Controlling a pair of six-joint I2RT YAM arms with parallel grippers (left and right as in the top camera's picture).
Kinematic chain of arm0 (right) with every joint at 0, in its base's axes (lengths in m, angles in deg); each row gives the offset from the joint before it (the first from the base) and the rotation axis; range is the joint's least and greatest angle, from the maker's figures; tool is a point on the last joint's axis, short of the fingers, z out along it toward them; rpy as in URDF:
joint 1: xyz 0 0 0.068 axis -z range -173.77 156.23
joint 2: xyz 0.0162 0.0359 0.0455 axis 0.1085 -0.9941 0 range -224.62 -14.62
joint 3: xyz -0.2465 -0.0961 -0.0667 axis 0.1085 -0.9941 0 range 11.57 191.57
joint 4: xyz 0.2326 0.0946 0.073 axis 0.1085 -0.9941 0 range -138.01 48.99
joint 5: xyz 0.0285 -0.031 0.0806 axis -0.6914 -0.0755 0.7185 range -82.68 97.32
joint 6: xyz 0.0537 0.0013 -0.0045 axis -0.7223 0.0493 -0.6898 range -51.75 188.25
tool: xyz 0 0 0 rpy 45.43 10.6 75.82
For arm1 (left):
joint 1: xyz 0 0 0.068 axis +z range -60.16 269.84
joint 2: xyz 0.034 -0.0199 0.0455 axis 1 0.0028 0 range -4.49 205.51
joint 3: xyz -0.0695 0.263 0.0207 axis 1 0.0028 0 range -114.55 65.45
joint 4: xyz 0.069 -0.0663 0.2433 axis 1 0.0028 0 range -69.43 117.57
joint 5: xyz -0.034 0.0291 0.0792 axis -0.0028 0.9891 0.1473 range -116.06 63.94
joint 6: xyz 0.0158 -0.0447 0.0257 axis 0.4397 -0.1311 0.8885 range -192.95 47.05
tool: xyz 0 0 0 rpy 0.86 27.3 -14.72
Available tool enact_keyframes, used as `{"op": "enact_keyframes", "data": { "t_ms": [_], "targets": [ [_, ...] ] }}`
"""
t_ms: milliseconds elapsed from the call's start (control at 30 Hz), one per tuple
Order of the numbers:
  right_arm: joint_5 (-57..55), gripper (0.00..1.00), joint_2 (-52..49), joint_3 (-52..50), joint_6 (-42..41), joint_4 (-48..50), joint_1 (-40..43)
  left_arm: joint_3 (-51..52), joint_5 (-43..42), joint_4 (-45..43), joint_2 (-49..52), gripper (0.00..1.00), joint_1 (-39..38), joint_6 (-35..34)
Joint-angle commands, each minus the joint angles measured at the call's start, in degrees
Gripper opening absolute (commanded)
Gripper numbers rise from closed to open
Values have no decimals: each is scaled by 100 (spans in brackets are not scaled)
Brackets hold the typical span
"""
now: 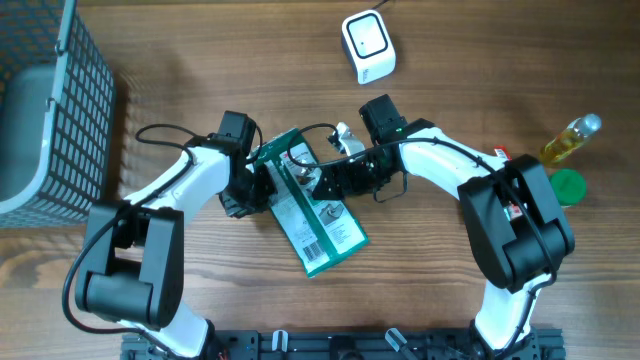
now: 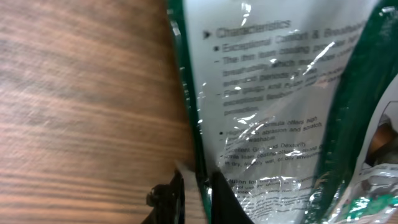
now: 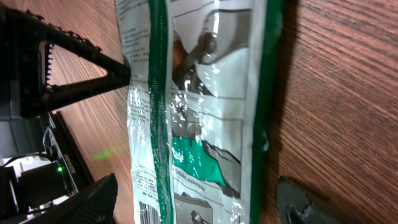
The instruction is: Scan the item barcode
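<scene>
The item, a green and white plastic packet point(image 1: 315, 205), lies mid-table with a barcode label point(image 1: 318, 248) near its lower end. My left gripper point(image 1: 255, 182) is shut on the packet's left edge. In the left wrist view its fingertips point(image 2: 196, 200) pinch the green border of the packet point(image 2: 280, 93). My right gripper point(image 1: 328, 180) is over the packet's upper part. In the right wrist view it point(image 3: 199, 208) stands open, one finger on each side of the packet point(image 3: 199, 112), small gaps both sides. A white scanner point(image 1: 368, 45) sits at the table's far side.
A grey plastic basket point(image 1: 60, 100) stands at the far left. A yellow bottle point(image 1: 570, 138) and a green round lid point(image 1: 567, 186) sit at the right. The arm bases stand along the front edge.
</scene>
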Motion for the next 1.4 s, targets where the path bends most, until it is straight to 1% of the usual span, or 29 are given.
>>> {"op": "enact_keyframes", "data": {
  "t_ms": [0,100,167,300,333,367,600,767,900,967,1067,1133,1233,1367],
  "targets": [
    [-234,82,-146,-190,-61,4,-9,129,199,-155,417,9,-55,70],
    [-166,81,-146,-507,-326,334,-9,129,199,-166,417,9,-52,70],
    [236,80,-151,-730,-343,675,-9,129,199,-162,417,9,-52,70],
    [1010,67,-155,-1132,-782,1316,-20,129,199,-164,417,10,-55,70],
    [1147,62,-155,-1233,-855,1480,-20,129,199,-164,417,10,-52,70],
    [1228,61,-155,-1320,-920,1604,-20,129,197,-162,417,10,-52,70],
    [1228,58,-155,-1480,-957,1904,-42,129,197,-160,417,10,-55,70],
    [1174,54,-155,-1480,-1567,2367,-223,129,197,-162,417,10,-52,70],
    [732,53,-155,-1480,-1864,2575,-431,129,197,-162,417,11,-55,70],
    [575,50,-155,-1480,-1956,2618,-529,129,197,-160,417,11,-52,70],
    [562,47,-155,-1480,-1963,2747,-671,129,199,-162,417,12,-55,70],
    [564,43,-155,-1480,-1965,2820,-713,129,199,-164,417,12,-52,70],
    [566,39,-155,-1480,-1967,2909,-734,129,199,-164,417,12,-52,70],
    [564,37,-155,-1480,-1965,2914,-734,129,199,-164,417,12,-52,70]
  ]
}}
